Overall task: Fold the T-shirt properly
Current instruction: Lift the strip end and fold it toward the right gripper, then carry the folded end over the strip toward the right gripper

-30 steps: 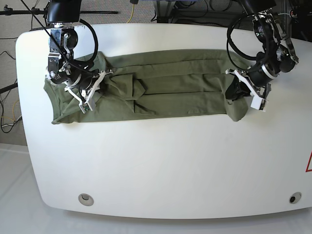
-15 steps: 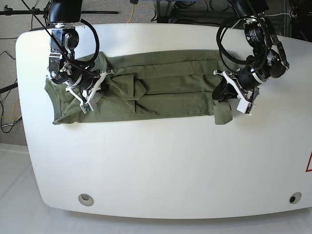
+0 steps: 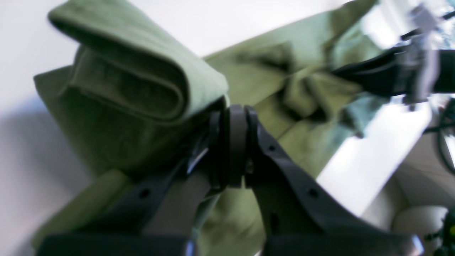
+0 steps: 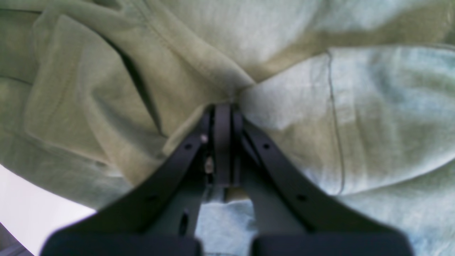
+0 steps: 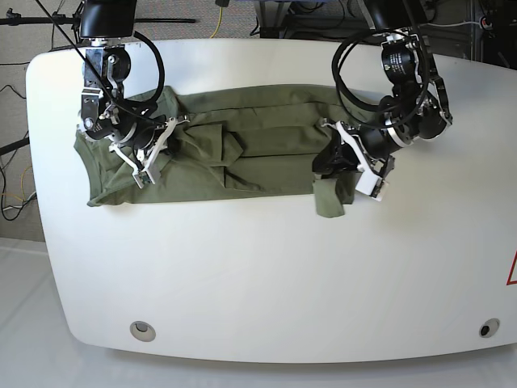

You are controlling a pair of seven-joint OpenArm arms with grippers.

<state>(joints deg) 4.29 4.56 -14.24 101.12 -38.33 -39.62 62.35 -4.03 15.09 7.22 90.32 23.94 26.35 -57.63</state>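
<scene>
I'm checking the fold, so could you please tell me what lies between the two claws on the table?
In the base view, only the flat olive-green cotton T-shirt spans from the right claw to the left claw.

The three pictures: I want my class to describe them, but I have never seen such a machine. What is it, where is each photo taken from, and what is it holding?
It is a robot with two arms, each ending in a two-fingered gripper. One picture looks down from above on a white table. The other two come from small cameras on the wrists, looking along the dark fingers.

On the table lies one olive-green T-shirt, already folded into a long band. The left gripper, on the right in the overhead picture, is shut on one end of the T-shirt and holds it doubled over the band. The right gripper is shut on the T-shirt at the other end.
</scene>
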